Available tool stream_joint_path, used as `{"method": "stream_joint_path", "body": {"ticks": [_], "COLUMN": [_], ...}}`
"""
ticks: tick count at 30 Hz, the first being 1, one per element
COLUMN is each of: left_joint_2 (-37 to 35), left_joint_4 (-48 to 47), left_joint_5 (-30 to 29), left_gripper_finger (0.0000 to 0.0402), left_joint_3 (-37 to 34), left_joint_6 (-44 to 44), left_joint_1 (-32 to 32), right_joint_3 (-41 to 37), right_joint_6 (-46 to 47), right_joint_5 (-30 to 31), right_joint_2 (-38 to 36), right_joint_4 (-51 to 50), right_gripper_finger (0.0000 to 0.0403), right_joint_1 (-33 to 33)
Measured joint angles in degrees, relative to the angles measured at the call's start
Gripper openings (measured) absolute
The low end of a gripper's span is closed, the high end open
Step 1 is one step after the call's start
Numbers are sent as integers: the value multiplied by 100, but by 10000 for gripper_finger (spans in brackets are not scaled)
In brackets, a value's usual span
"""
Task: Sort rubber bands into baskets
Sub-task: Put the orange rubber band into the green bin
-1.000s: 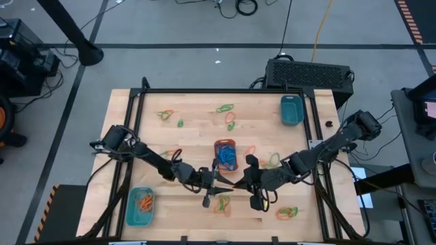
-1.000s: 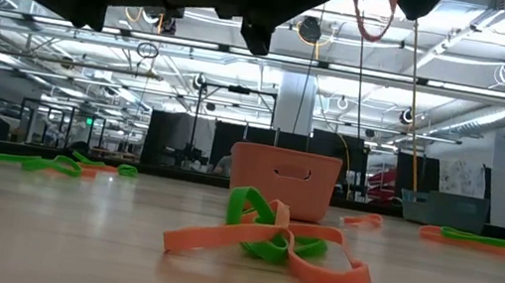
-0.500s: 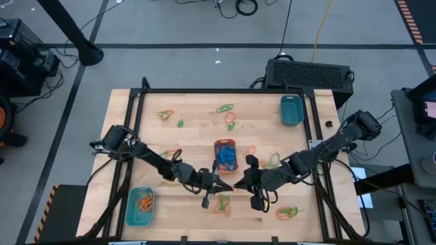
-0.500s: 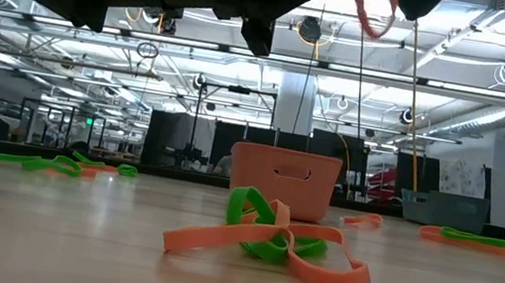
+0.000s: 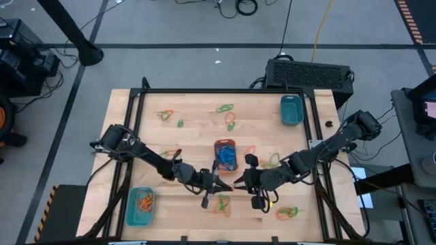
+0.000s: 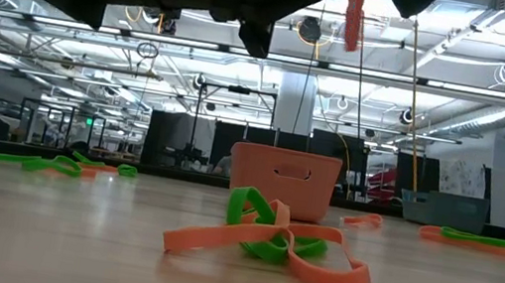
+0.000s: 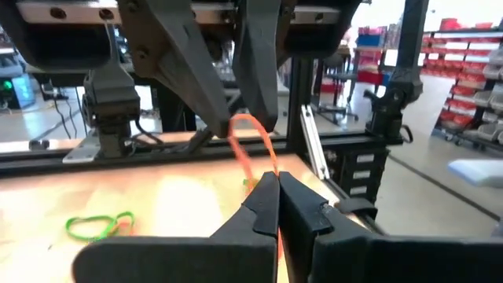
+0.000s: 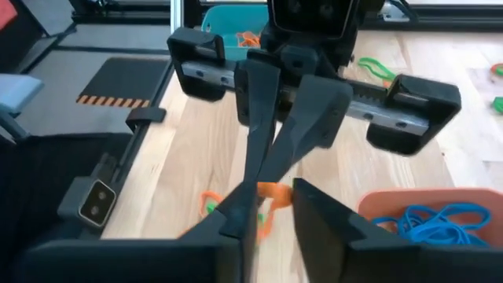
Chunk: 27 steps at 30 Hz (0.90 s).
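— Where are your two arms right now?

— I have them meeting tip to tip over the middle of the bench (image 5: 191, 109), just in front of the orange basket (image 5: 225, 155). My left gripper (image 7: 277, 206) is pressed together on an orange rubber band (image 7: 253, 141); its fingers pinch the lower end of the loop. My right gripper (image 8: 272, 206) faces it from the other side with its fingers parted a little, and the same band sits in the gap between them. I cannot tell if the right fingers touch it.

— Is the band off the wood?

— Yes. From the low camera I see it hanging under the dark arms, well above the surface.

— And the baskets?

— The orange basket holds blue bands (image 8: 428, 222). One teal basket (image 5: 139, 206) sits at the front left corner with orange bands in it. The other teal basket (image 5: 291, 109) is at the back right.

— What is loose on the bench?

— A tangle of green and orange bands (image 6: 270, 240) lies below the grippers. More orange and green loops are scattered toward the back and at the front right (image 5: 287, 213).
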Motion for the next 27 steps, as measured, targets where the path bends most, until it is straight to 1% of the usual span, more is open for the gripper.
{"method": "stream_joint_path", "body": {"ticks": [4, 7, 11, 15, 18, 21, 25, 27], "left_joint_2": [-434, -954, -1744, -2526, -3024, -3451, -3851, -3950], "left_joint_4": [-999, -2052, -3342, -4777, -5905, -7049, -8380, -8841], "left_joint_5": [0, 0, -100, -364, -431, -205, 88, 241], "left_gripper_finger": [1, 1, 1, 0, 0, 0, 0, 0], "left_joint_3": [-3, -3, -3, -3, -3, -3, -3, -3], "left_joint_6": [-22, -26, -74, -620, -1269, -2145, -3653, -4450], "left_joint_1": [-36, -116, -325, -620, -881, -1157, -1621, -1900], "right_joint_3": [0, 0, 0, -2, -2, -2, -2, -2], "right_joint_6": [-29, -2, 160, 257, 280, 284, 284, 284], "right_joint_5": [0, -4, -2, -4, -4, -1, 149, 188], "right_joint_2": [1, 1, 1, 1, 1, 1, 1, 1], "right_joint_4": [-273, -623, -989, -1032, -1028, -1017, -1004, -1004], "right_gripper_finger": [119, 144, 162, 168, 169, 169, 169, 169], "right_joint_1": [0, 0, 0, 0, 0, 0, 2, 0]}}
